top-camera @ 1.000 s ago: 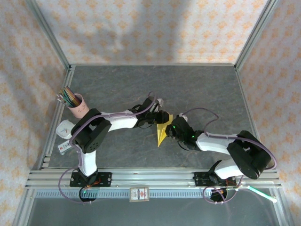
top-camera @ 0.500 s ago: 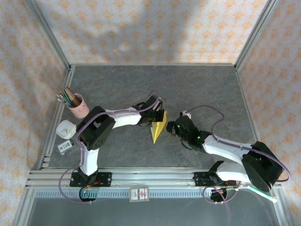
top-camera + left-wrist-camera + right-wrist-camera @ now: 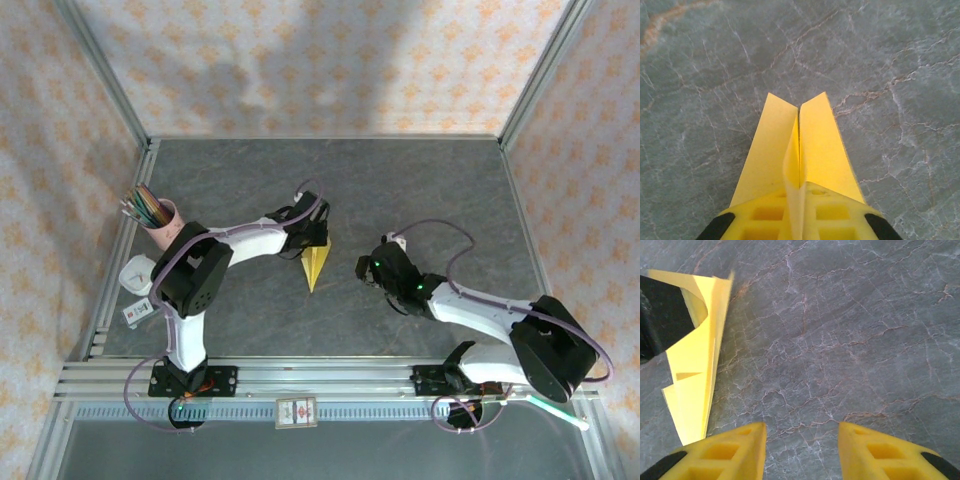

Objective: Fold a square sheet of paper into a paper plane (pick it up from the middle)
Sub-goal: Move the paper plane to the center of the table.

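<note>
The yellow paper, folded into a narrow pointed paper plane [image 3: 316, 265], hangs just left of the table's middle with its tip toward the near edge. My left gripper [image 3: 312, 243] is shut on its centre crease. In the left wrist view the two wings [image 3: 805, 145] spread away from the pinched keel, with the gripper [image 3: 801, 210] closed around it. My right gripper [image 3: 368, 268] stands open to the right of the plane, apart from it. The right wrist view shows the plane [image 3: 695, 365] at the left edge and bare table between the gripper's [image 3: 801, 445] fingers.
A pink cup of coloured pencils [image 3: 163, 222] stands at the table's left edge, with a small white object [image 3: 138, 274] and a card [image 3: 135, 312] near it. Metal frame rails [image 3: 320, 375] border the grey marbled table [image 3: 420, 190].
My left gripper has carried the paper plane leftward and away from the right gripper. The right gripper has let go of it, opened and risen a little.
</note>
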{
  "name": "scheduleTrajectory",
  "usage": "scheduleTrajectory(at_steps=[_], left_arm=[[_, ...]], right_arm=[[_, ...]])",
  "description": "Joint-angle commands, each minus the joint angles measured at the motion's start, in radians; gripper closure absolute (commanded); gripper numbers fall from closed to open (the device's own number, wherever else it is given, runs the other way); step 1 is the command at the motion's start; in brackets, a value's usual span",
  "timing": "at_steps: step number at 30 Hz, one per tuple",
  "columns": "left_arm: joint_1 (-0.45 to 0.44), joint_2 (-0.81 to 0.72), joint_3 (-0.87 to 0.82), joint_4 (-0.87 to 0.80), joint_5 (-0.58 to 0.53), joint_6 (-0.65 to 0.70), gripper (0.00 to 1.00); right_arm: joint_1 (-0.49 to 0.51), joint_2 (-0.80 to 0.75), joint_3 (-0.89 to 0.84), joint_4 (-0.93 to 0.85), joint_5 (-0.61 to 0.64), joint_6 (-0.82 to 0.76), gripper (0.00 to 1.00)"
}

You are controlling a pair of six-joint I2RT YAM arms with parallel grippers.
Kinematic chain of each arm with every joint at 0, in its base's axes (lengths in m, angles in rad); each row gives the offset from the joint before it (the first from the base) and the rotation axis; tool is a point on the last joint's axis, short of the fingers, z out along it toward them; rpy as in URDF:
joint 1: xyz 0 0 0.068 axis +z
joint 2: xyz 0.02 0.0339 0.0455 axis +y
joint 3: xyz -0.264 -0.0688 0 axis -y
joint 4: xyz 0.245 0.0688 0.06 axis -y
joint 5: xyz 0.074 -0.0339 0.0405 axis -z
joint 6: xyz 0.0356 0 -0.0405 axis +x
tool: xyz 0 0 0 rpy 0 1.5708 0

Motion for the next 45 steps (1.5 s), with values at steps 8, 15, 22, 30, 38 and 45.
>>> scheduleTrajectory(at_steps=[8, 15, 22, 30, 38, 45], left_arm=[[-0.015, -0.009, -0.059, 0.008, 0.012, -0.025, 0.76], [-0.037, 0.024, -0.037, -0.014, -0.042, -0.007, 0.71], [-0.069, 0.060, -0.023, -0.054, -0.167, 0.016, 0.60], [-0.081, 0.075, -0.003, -0.074, -0.310, 0.012, 0.53], [-0.081, 0.041, 0.009, -0.050, -0.316, -0.024, 0.52], [-0.081, -0.080, -0.006, -0.023, -0.288, -0.029, 0.41]], right_arm=[[-0.006, 0.031, 0.027, -0.006, 0.012, -0.017, 0.59], [-0.006, 0.043, 0.032, -0.007, 0.005, -0.019, 0.59], [-0.015, 0.031, 0.033, -0.018, 0.014, -0.030, 0.59], [-0.035, 0.027, 0.046, -0.032, 0.016, -0.055, 0.59], [-0.048, 0.036, 0.061, -0.042, 0.019, -0.071, 0.59], [-0.055, 0.038, 0.117, -0.090, 0.074, -0.103, 0.57]])
